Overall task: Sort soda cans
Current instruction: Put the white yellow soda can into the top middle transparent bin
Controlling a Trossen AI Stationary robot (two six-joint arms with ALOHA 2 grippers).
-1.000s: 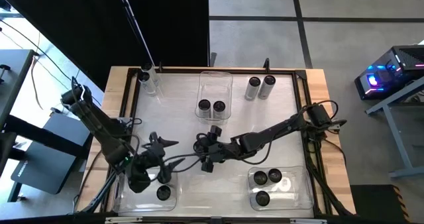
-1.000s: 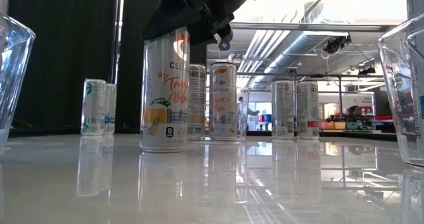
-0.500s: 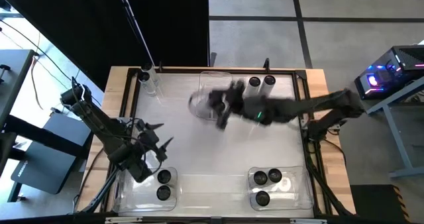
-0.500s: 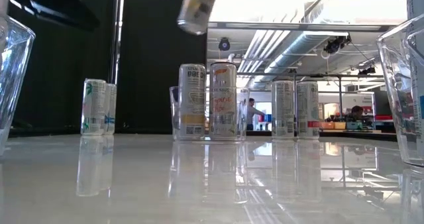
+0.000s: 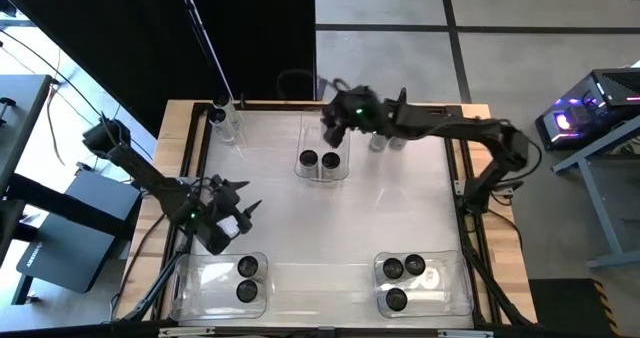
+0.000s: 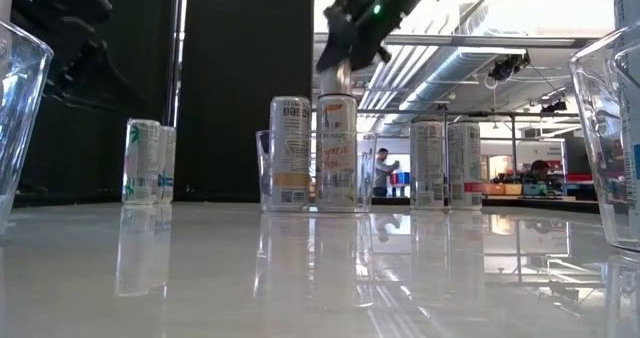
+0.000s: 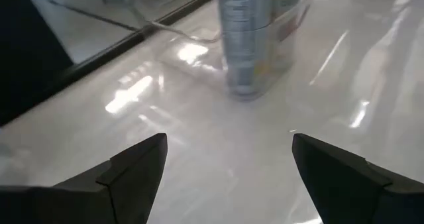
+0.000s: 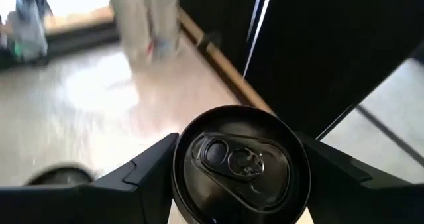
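1. high view: the right gripper (image 5: 335,126) is up over the far end of the middle bin (image 5: 325,143), near the back edge of the table (image 5: 300,228). it is hard to see here what it holds. two cans (image 5: 318,160) stand in the near end of that bin. two more cans (image 5: 388,136) stand on the table just beside the right arm, partly hidden by it. the left gripper (image 5: 232,206) is low on the left side, with its fingers apart and nothing in them. the near left bin (image 5: 215,283) has two cans in it, and the near right bin (image 5: 425,283) has three. a pair of cans (image 5: 226,123) stands in the far left corner.

2. low view: the right gripper (image 6: 350,38) hangs high above the two cans (image 6: 315,153) in the middle bin, with a can (image 6: 338,73) under it.

3. left wrist view: the left fingers (image 7: 136,161) are wide apart and empty. cans (image 7: 255,35) in a clear bin stand ahead on the shiny table.

4. right wrist view: the right fingers (image 8: 142,171) are clamped on a can (image 8: 242,164), one on each side. its dark top faces the camera.
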